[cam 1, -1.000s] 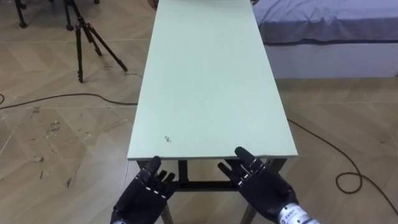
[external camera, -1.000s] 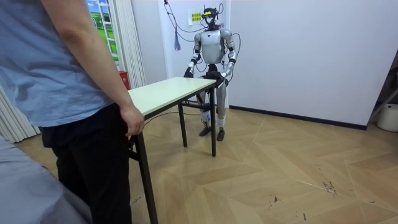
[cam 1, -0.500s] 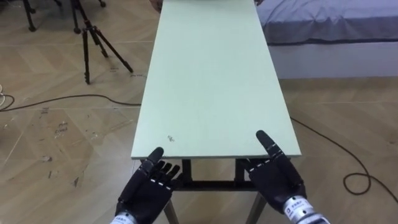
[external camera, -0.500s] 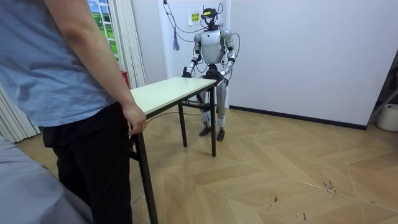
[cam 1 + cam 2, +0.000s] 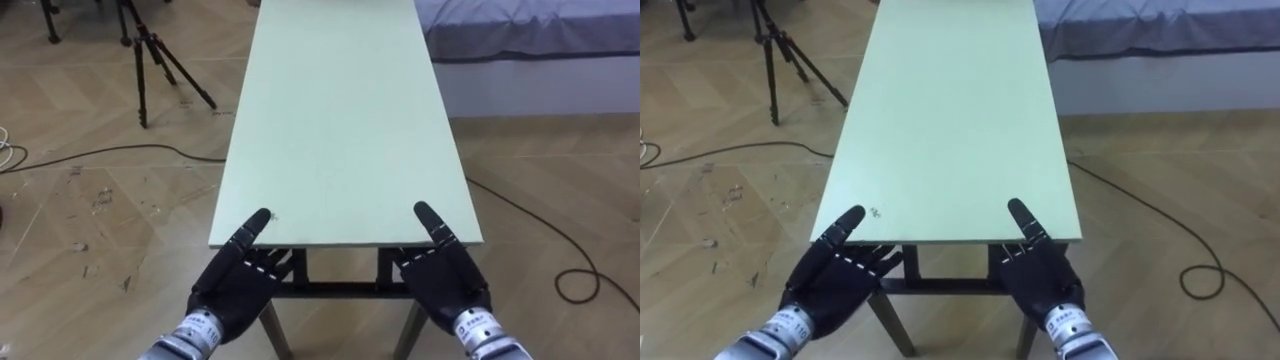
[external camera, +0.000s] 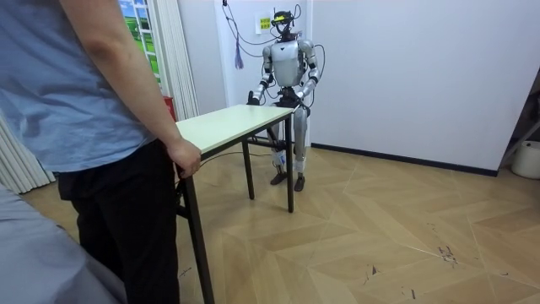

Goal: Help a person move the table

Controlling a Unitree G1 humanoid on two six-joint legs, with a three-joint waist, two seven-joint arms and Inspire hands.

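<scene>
The table (image 5: 340,120) abuts left robot hand (image 5: 240,287) and right robot hand (image 5: 446,282).

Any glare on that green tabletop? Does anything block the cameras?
Left eye view: tabletop evenly lit, no glare; left hand and right hand overlap its near edge. Room view: a person near the camera hides part of its end away from the robot.
</scene>
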